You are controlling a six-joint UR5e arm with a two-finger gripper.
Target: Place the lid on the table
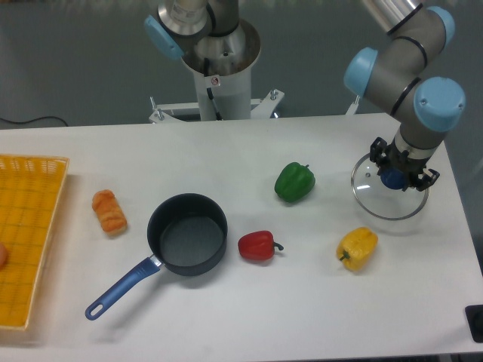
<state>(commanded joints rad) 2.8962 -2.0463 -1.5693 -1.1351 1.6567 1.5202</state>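
Blue-handled saucepan [186, 234] front-centre on table [249, 317], red pepper [257, 246], yellow pepper [357, 249] and green pepper [294, 182] near; far right, end effector [404, 175] clenched on lid [389, 200] knob, lid over table.

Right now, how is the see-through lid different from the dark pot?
The round transparent glass lid with its dark blue knob is see-through and nearly flat; the dark saucepan with a long blue handle is opaque and deep. The lid sits at the right end of the white table with the end effector at its knob; the saucepan stands near the middle, lidless and empty, untouched. Both are round and look about equally wide.
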